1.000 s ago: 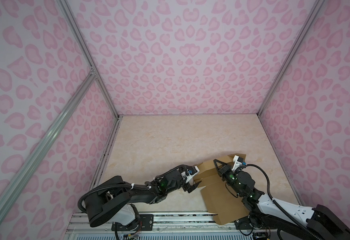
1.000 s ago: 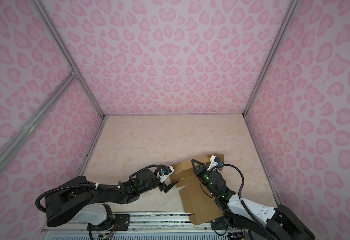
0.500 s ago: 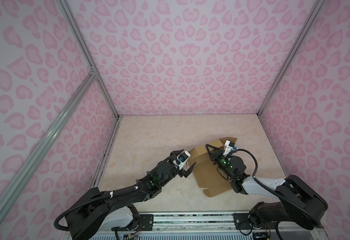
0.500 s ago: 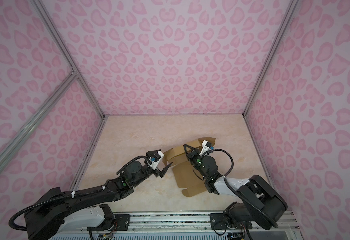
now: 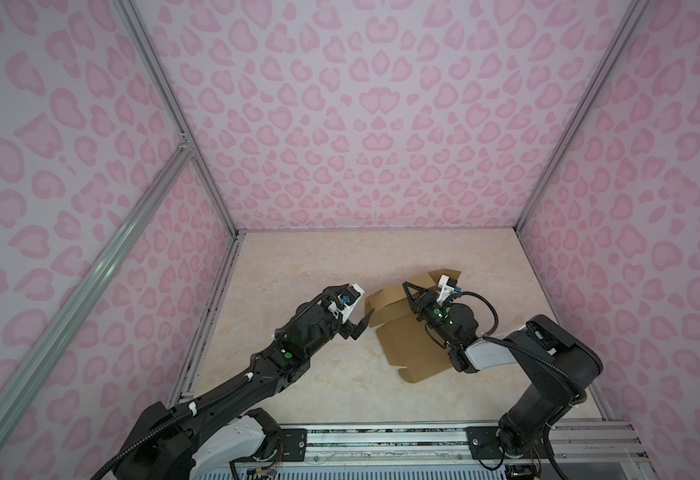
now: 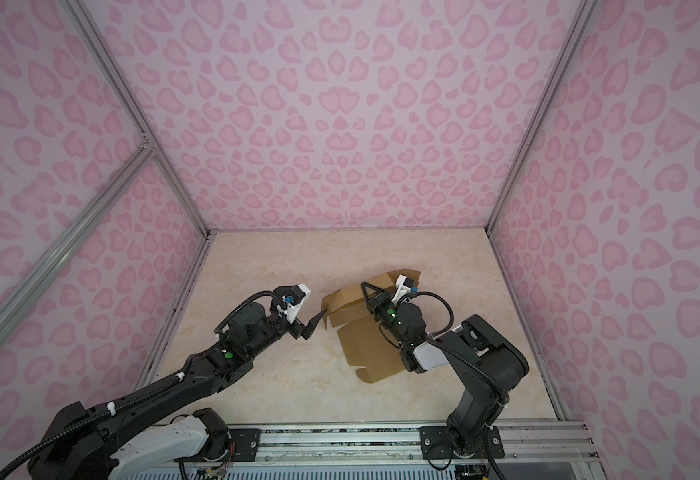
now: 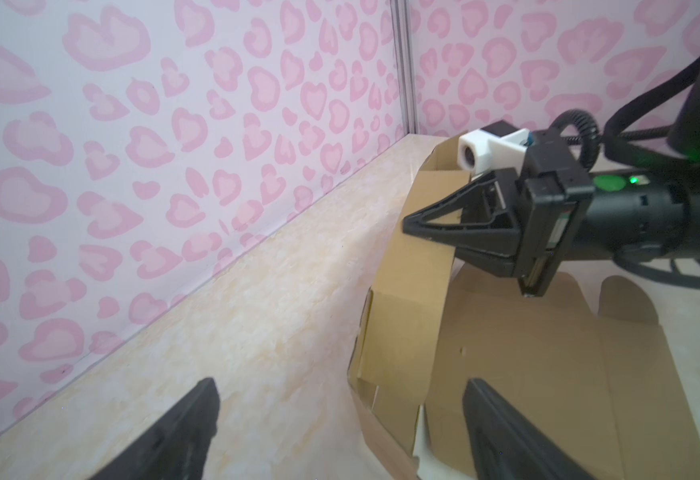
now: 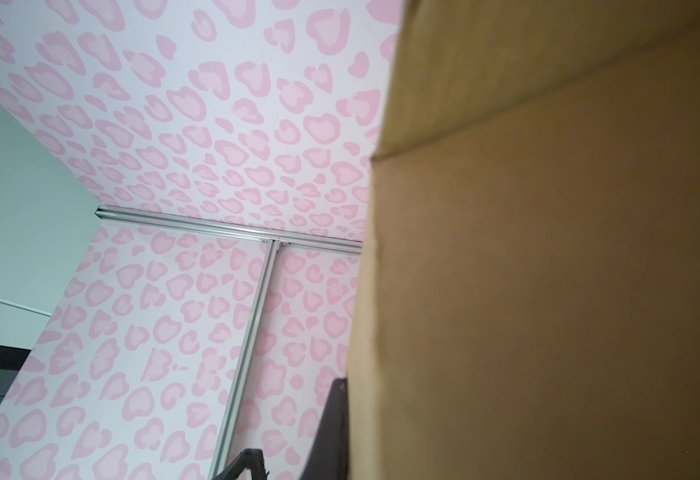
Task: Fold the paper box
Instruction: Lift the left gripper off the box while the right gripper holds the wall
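We fold w/ two claws
Left claw (image 5: 357, 323) wide, paper box (image 5: 416, 345) just right of it; right claw (image 7: 412, 226) shut, pinching box's far flap.

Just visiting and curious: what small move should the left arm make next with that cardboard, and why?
Probably ease the open left gripper forward onto the raised flap of the paper box. Its fingers stand apart beside it, holding nothing, while the shut right gripper rests against the box.

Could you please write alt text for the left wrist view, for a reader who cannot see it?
A partly folded, plain brown cardboard paper box lies on a beige marbled table, with the shut black right gripper reaching over it. The open left gripper frames the box's near raised edge; pink heart-patterned walls stand behind.
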`<action>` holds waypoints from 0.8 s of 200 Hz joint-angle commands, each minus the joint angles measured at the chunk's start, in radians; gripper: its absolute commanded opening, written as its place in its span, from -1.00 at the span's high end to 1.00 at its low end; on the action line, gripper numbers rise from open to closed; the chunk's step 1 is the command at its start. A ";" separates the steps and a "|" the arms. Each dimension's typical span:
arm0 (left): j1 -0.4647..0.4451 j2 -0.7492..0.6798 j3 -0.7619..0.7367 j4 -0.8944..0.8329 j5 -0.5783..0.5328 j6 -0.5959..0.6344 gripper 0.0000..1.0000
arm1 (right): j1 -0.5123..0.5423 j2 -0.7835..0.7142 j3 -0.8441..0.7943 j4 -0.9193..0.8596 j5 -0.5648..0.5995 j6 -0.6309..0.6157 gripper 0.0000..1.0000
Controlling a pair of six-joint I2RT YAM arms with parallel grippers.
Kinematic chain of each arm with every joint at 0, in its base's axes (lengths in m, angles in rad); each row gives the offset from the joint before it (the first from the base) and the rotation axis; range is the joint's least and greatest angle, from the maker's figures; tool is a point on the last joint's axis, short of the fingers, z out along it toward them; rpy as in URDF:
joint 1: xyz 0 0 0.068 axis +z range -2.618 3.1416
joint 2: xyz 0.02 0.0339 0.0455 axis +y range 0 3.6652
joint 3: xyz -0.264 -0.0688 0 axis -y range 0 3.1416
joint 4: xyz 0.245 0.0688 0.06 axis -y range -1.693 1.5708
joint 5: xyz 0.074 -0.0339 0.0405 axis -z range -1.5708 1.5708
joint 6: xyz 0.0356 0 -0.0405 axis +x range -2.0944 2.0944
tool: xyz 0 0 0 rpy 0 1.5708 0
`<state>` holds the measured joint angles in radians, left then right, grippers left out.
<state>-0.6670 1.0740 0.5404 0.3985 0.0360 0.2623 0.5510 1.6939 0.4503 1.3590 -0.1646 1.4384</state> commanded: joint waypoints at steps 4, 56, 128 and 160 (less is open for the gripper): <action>0.049 0.028 0.015 -0.064 0.069 0.015 -0.87 | -0.002 0.060 0.000 0.007 -0.014 -0.030 0.90; 0.139 0.085 0.060 -0.106 0.113 0.056 -0.84 | -0.002 0.194 0.004 0.137 -0.028 0.039 0.90; 0.212 0.204 0.057 -0.046 0.085 0.050 -0.81 | 0.006 0.167 -0.013 0.086 -0.021 0.012 0.88; 0.213 0.250 0.069 -0.048 0.093 0.037 -0.77 | 0.007 0.109 -0.018 0.015 -0.019 -0.024 0.87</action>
<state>-0.4564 1.2957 0.5911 0.3210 0.1200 0.3099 0.5552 1.8301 0.4404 1.5181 -0.1692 1.4609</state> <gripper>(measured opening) 0.890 0.065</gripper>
